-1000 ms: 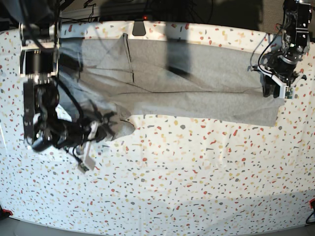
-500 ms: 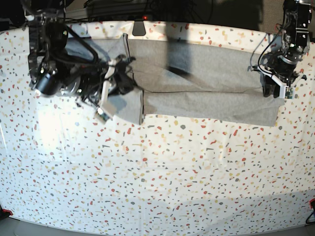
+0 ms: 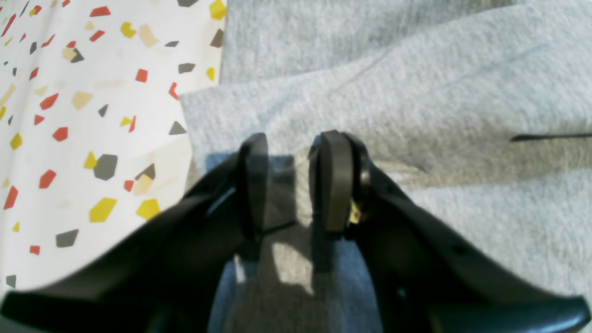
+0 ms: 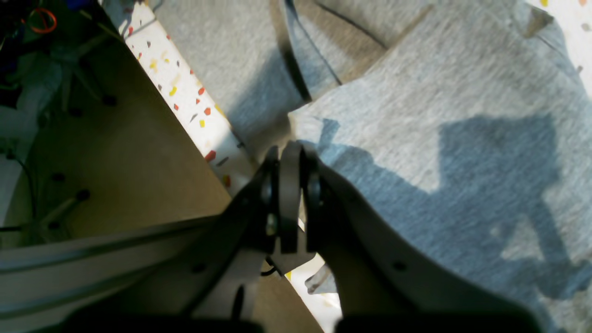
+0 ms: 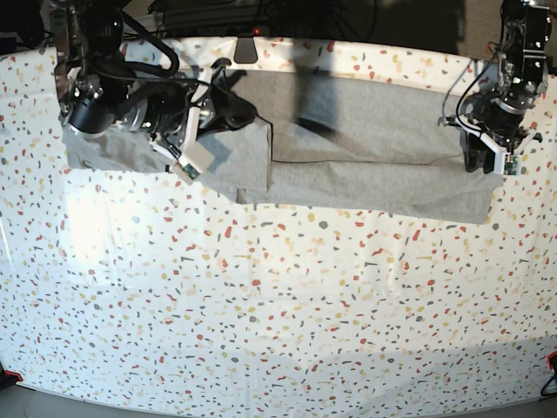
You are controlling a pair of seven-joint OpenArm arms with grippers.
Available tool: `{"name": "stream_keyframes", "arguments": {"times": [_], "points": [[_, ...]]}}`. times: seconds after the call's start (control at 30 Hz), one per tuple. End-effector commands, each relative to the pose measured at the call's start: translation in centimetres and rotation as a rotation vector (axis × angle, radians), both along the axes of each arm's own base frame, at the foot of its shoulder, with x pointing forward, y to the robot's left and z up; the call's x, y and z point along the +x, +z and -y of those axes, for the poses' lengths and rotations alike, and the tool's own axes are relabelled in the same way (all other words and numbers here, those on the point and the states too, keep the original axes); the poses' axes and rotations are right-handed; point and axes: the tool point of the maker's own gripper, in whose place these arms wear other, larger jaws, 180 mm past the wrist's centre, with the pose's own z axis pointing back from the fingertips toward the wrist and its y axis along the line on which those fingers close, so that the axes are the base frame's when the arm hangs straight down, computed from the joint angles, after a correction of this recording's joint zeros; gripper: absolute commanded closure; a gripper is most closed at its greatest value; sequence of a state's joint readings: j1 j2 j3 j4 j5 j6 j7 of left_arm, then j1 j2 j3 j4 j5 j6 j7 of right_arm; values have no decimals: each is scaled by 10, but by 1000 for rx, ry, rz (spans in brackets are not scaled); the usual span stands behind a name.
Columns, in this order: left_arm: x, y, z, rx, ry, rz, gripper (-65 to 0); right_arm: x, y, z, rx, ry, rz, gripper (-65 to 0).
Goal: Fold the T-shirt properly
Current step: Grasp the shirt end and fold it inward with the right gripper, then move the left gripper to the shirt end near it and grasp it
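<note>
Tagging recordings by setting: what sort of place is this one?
Likely a robotics lab bench, not a home: a table under a terrazzo-print cover, two arms working a T-shirt, and loose cables behind the far edge.

A heather-grey T-shirt (image 5: 365,148) lies on a white table (image 5: 278,313) speckled red, yellow, tan and grey.
</note>
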State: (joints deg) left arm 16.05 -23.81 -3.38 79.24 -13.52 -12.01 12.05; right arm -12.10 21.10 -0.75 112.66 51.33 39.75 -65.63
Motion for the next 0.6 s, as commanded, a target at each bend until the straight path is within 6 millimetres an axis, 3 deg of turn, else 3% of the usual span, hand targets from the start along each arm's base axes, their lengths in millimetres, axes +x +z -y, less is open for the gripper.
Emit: {"name": "stream_keyframes", "arguments": {"times": [0.0, 0.13, 0.2, 0.4, 0.57], "points": [[-26, -23, -16, 75, 16, -150, -187, 5, 12, -4, 34, 5, 38, -1], [-26, -24, -16, 75, 16, -151, -188, -5, 10, -5, 35, 38, -10, -196], [-26, -23, -16, 75, 16, -150, -196, -8, 14, -9, 64, 49, -22, -257], [-20, -16, -13, 75, 7, -123, -222, -3, 27, -15, 126, 58, -5, -271], [-1, 13, -4, 43, -2, -36, -222, 10, 28, -10, 81, 45, 41, -271]]}}
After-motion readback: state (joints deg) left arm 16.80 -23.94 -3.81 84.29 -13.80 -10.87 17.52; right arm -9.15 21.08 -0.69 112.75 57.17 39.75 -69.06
